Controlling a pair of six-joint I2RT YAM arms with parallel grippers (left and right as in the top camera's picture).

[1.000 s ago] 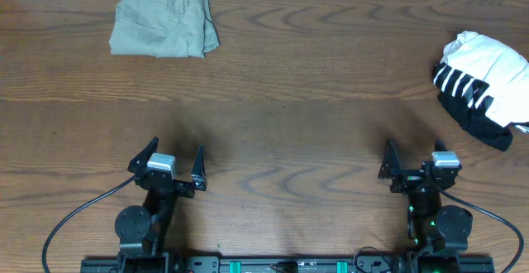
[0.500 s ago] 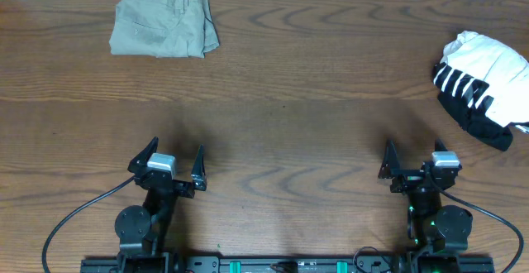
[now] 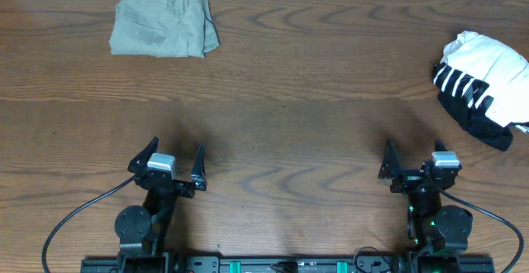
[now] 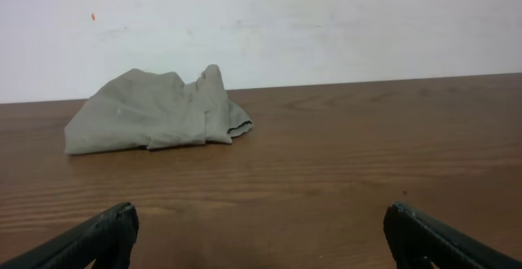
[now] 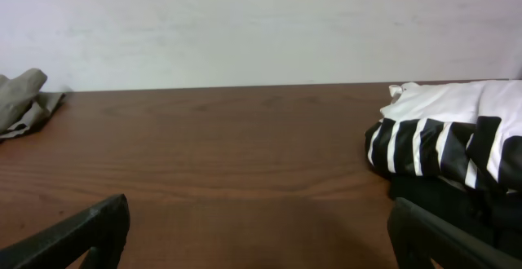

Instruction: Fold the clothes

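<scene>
The clothes, a pair of khaki-beige trousers, lie in a compact folded bundle at the far left of the table, near its back edge. The left wrist view shows the trousers well ahead, to the left. In the right wrist view only an edge of the trousers shows at the far left. My left gripper rests at the front left, open and holding nothing, far from the trousers. My right gripper sits at the front right, also open with nothing between its fingers.
A crumpled white garment with black stripes lies at the right edge of the brown wooden table; the right wrist view shows that striped garment ahead to the right. A pale wall runs behind the table's back edge.
</scene>
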